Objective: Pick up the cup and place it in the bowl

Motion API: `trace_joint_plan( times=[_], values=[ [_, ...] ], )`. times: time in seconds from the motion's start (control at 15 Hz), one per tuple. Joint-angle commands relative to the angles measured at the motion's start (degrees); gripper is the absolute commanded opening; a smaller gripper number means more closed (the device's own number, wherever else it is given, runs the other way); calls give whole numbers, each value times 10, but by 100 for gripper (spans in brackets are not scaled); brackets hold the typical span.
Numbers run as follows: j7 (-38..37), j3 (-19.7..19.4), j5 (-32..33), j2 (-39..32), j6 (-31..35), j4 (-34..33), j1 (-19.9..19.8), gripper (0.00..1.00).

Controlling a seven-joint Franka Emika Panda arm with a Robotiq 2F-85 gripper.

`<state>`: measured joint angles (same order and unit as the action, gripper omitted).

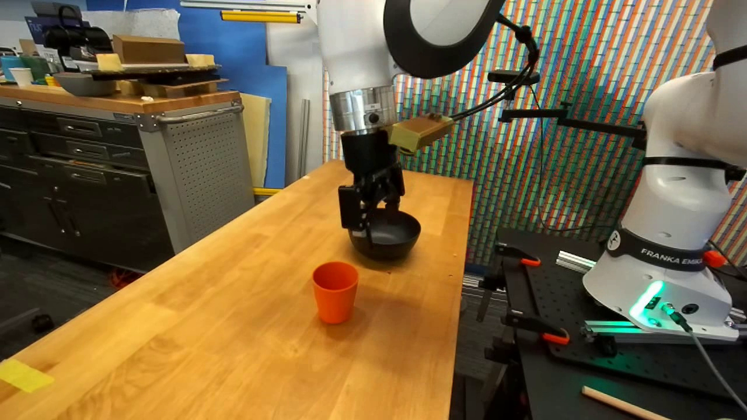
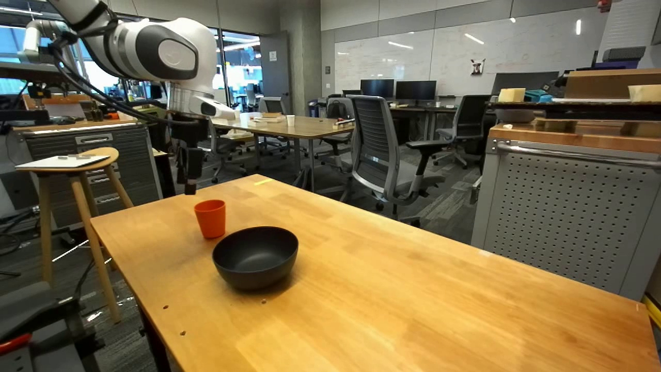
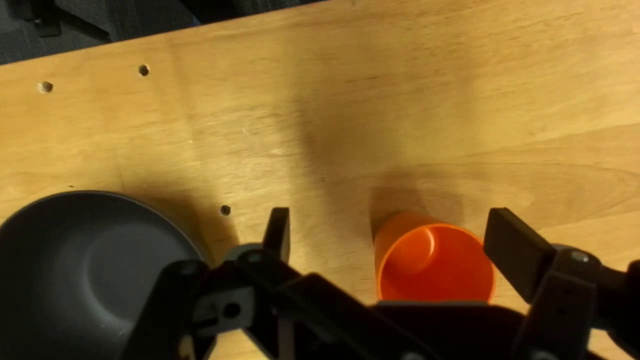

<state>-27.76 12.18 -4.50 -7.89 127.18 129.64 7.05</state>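
Near cup, claw seemingly clear.

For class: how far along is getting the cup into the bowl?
Done: the tool is open, its fingers flanking the cup in the wrist view. Still to come: the grasp; nothing is held yet. Left: lifting and placing; the cup stands outside the bowl.
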Motion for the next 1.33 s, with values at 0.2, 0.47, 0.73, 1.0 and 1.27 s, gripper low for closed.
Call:
trace_joint_plan(
  times=[0.2, 0.47, 0.73, 1.0, 1.27],
  values=[
    [-86, -37, 61, -88, 67, -57, 57, 100],
    [-127, -63, 97, -114, 77, -71, 78, 100],
    [-158, -86, 135, -133, 81, -86, 91, 100],
    [-166, -93, 141, -146, 77, -96, 91, 68],
    [-149, -86, 110, -154, 83, -89, 80, 35]
  ],
)
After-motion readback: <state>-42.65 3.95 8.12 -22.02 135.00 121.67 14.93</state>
